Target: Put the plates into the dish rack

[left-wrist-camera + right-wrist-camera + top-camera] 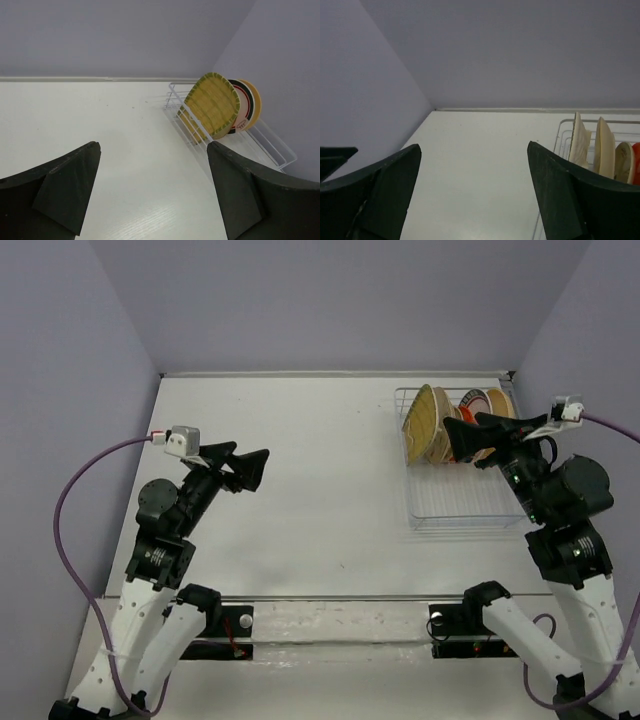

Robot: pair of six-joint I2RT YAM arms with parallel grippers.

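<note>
Right gripper (462,440): fingers spread wide, empty, over the dish rack (455,512). The plates (430,425) stand on edge at its far end, just beyond the fingertips. Left gripper (255,470): wide, empty, well apart leftward.

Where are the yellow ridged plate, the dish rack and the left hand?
yellow ridged plate (212,105), left wrist view, centre of face.
dish rack (450,502), top external view, bare floor.
left hand (152,150), left wrist view, gap between open fingers.
</note>
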